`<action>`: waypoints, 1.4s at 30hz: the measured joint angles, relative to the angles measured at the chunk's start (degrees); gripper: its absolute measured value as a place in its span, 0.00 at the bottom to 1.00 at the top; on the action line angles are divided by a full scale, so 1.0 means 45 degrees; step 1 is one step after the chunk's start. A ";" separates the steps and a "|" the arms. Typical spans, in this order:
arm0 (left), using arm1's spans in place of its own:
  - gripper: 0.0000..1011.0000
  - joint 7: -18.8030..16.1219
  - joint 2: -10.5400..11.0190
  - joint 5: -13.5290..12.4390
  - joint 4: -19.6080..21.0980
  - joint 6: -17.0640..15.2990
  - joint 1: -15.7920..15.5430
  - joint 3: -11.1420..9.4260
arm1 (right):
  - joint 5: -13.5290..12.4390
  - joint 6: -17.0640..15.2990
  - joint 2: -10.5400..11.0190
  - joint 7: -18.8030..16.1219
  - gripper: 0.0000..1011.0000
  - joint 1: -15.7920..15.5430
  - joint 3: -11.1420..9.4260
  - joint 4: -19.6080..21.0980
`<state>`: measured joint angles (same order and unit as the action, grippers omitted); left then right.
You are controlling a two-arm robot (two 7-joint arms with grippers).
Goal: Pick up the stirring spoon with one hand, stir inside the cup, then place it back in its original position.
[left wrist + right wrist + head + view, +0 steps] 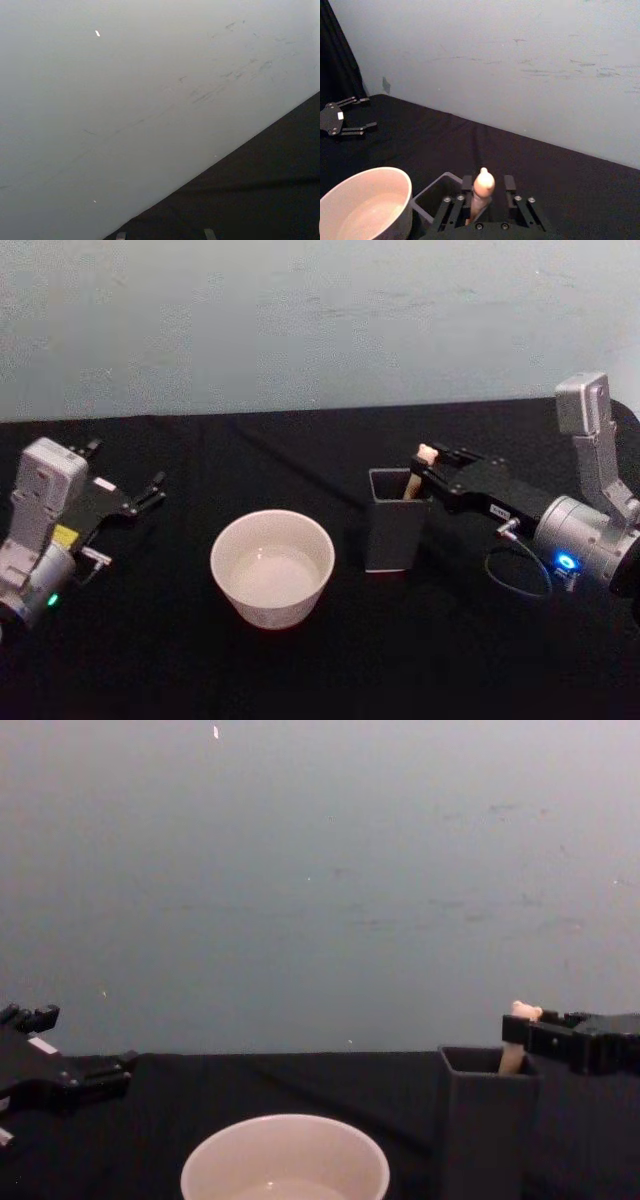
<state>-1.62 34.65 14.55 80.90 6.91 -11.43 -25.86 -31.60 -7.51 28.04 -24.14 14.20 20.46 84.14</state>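
The stirring spoon [424,456] stands in the dark grey square holder [395,530], its cream bear-head top [483,184] sticking out above the rim. My right gripper [430,470] reaches in from the right at the holder's top, and its open fingers straddle the handle with small gaps on each side. The spoon's bowl is hidden inside the holder. The cream-white cup [272,568] sits to the left of the holder, apart from it, and holds a pale liquid. My left gripper [128,464] rests open at the table's left side, far from the cup.
A black cloth covers the table [300,450], which ends at a pale wall [320,320] behind. A thin cable loop [517,575] hangs by my right wrist. Bare cloth lies between the cup and my left arm and in front of the cup.
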 joint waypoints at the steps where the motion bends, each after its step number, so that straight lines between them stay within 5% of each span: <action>1: 0.99 0.0000 0.0000 0.0000 0.0000 0.0000 0.0000 0.0001 | -0.0002 0.0000 0.0000 0.0000 0.39 0.0000 0.0000 0.0000; 8: 0.99 0.0000 0.0000 0.0001 0.0000 0.0000 0.0000 0.0001 | -0.0015 0.0001 0.0000 -0.0002 0.22 0.0000 0.0000 0.0001; 28: 0.99 0.0000 0.0000 0.0000 0.0000 0.0000 0.0000 0.0000 | -0.0014 0.0001 -0.0004 -0.0002 0.22 -0.0001 -0.0003 0.0001; 42: 0.99 0.0000 0.0000 0.0000 0.0000 0.0000 0.0000 0.0000 | -0.0974 -0.0043 0.0247 -0.0378 0.22 -0.0189 -0.0402 0.0722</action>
<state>-1.62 34.65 14.55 80.90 6.91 -11.43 -25.86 -35.98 -7.71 29.15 -25.84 13.35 18.65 87.39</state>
